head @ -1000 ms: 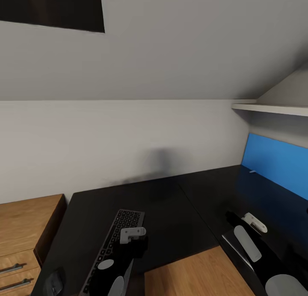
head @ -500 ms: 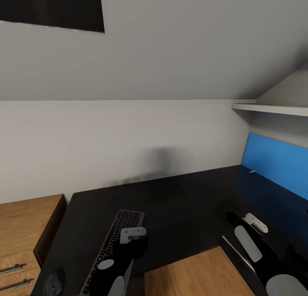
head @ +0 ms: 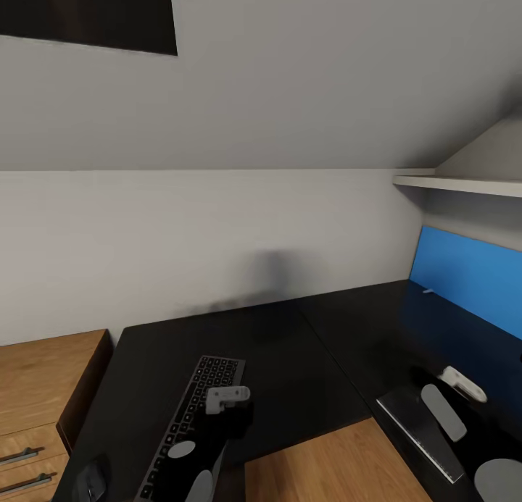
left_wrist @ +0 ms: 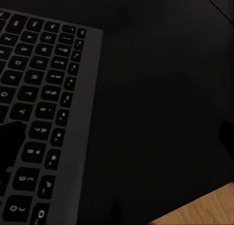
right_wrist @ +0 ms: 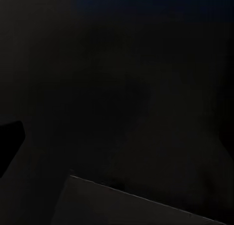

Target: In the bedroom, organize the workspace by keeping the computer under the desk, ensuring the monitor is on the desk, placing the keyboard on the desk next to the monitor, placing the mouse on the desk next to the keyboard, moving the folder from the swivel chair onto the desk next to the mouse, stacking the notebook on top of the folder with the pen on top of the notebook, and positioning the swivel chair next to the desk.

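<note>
Head view: the black L-shaped counter (head: 290,357) fills the corner under a sloped grey wall; the keyboard (head: 196,408) lies flat on its left wing, long axis running toward the wall; the mouse (head: 93,479) sits on the counter just left of the keyboard's near end; the bright blue panel (head: 471,274) stands upright against the right-hand wall at the back of the right wing, a small pale object, possibly the pen (head: 428,292), at its lower left edge; a thin dark grey slab, probably the notebook (head: 420,433), lies at the near edge of the right wing; light wooden chest (head: 43,386) stands at left. Left hand (head: 228,397) over the keyboard's right edge; right hand (head: 464,382) above the counter beside the slab; spread or pressed together cannot be told for either hand.
</note>
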`<state>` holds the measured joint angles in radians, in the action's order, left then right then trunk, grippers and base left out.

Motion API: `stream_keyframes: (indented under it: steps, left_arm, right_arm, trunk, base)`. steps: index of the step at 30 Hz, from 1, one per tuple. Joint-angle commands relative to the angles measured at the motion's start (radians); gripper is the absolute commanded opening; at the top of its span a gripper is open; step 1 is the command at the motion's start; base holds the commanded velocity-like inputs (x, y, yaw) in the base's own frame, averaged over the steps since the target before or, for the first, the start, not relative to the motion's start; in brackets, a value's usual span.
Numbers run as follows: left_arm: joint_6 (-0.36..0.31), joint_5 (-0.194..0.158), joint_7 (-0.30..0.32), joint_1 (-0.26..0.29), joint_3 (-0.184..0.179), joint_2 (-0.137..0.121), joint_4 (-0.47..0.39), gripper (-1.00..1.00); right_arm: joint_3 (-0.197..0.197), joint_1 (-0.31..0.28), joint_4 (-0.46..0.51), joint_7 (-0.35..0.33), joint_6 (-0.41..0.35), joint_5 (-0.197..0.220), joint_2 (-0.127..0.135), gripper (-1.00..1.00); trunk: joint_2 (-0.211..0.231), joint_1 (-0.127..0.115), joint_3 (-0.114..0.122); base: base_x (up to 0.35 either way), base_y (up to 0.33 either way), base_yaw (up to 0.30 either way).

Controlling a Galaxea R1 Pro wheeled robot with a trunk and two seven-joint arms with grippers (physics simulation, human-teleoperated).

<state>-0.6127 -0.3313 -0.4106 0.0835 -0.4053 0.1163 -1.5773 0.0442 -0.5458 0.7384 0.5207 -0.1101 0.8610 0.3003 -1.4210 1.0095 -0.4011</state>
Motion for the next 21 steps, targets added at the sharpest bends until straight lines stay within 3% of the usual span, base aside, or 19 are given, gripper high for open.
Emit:
stream_keyframes:
  steps: [1,5,8,21]
  left_arm:
    - [-0.003,-0.011,-0.01,0.001,-0.003,0.0,-0.001,1.0]
    - [-0.004,-0.011,-0.009,0.001,-0.006,0.0,-0.002,1.0]
    - [-0.004,-0.012,-0.008,0.001,-0.007,0.0,-0.002,1.0]
    - [-0.003,-0.012,-0.009,0.001,-0.008,0.002,-0.005,1.0]
  right_arm:
    - [0.004,-0.014,-0.025,0.007,-0.003,0.003,0.005,1.0]
    - [0.005,-0.08,-0.153,-0.015,0.02,-0.003,0.013,1.0]
    - [0.005,-0.101,-0.193,-0.034,0.03,-0.008,0.014,1.0]
    - [0.005,-0.112,-0.214,-0.042,0.024,-0.009,0.014,1.0]
  trunk:
    - [-0.001,0.0,-0.001]
    - [-0.001,0.0,-0.001]
    - [-0.001,0.0,-0.001]
    - [-0.001,0.0,-0.001]
  base:
    - [0.0,0.0,0.0]
    - [0.0,0.0,0.0]
    - [0.0,0.0,0.0]
    - [0.0,0.0,0.0]
